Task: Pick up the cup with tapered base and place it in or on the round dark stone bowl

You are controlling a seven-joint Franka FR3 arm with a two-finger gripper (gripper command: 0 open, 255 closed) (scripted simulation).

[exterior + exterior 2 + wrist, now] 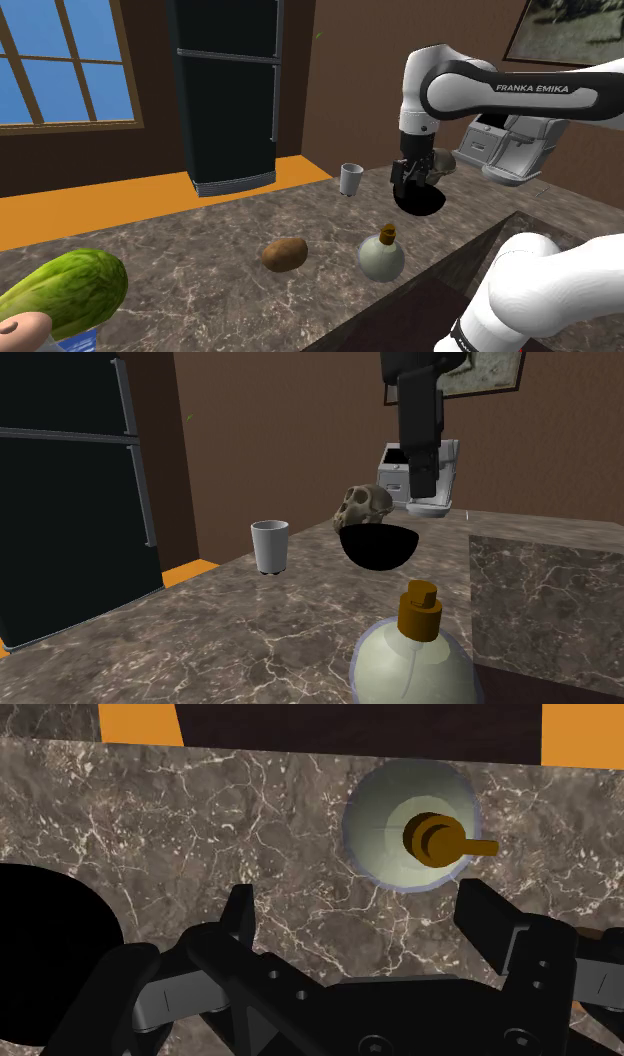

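The black two-finger claw (pixel 358 896) hangs wide and empty above the brown marbled desk (pixel 200 270), its fingers well apart with nothing between them. In the shoulder view it sits right of centre, close by the round black bowl (pixel 421 201), so the step in hand looks like the reach for the small pale grey cup with a narrowing base (pixel 350 180), not yet made. That cup stands upright near the desk's far edge, just above the centre of that frame and to the bowl's left, apart from it; the second exterior view shows it left of centre.

To do this well, the claw likely needs to travel toward the shoulder view's left, set its jaws either side of the cup's wall, then come straight down and close on the upper part, where the cup is widest, since the tapered lower part may slip. The pale round flask with a brown stopper (pixel 381 255) and the brown potato (pixel 285 254) lie in the lower half of that frame, off that path; the tan skull (pixel 365 507) just behind the bowl matters more for the return
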